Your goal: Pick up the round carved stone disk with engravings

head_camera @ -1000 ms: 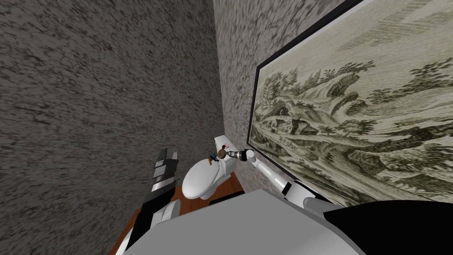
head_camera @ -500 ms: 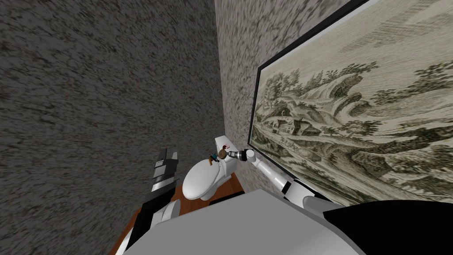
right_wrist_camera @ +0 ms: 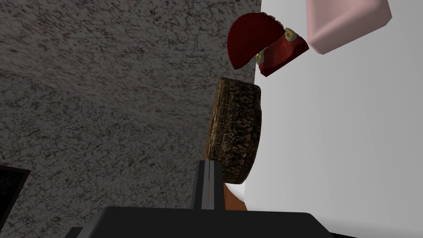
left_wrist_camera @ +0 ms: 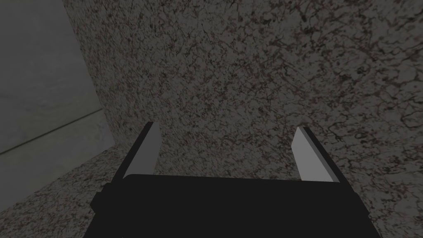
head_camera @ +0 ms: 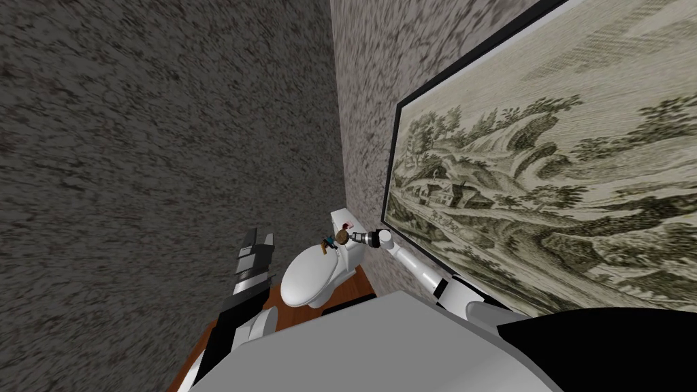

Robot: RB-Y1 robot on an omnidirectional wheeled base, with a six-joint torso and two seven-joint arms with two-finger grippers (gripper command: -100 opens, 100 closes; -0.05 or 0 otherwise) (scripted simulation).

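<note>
The round carved disk (right_wrist_camera: 235, 132), brown with engraved patterns, rests with one flat face against the white toilet tank (right_wrist_camera: 330, 144). My right gripper (right_wrist_camera: 209, 173) is shut, its two fingers pressed together with nothing between them. Their tips reach the disk's rim on the side away from the tank. In the head view the disk (head_camera: 342, 236) is a small brown spot on the tank (head_camera: 340, 221), with the right gripper (head_camera: 350, 237) right at it on an outstretched arm. My left gripper (left_wrist_camera: 225, 153) stands open and holds nothing. It hangs low by the speckled wall (head_camera: 255, 255).
A dark red, split-open object (right_wrist_camera: 256, 41) and a pale pink block (right_wrist_camera: 347, 20) lie on the tank just beyond the disk. A small figure (head_camera: 329, 243) sits on the toilet lid (head_camera: 306, 279). A large framed landscape picture (head_camera: 544, 177) hangs close on the right wall.
My right gripper's fingers have gone from wide open to shut while the arm stayed at the disk. The head view has barely shifted.
</note>
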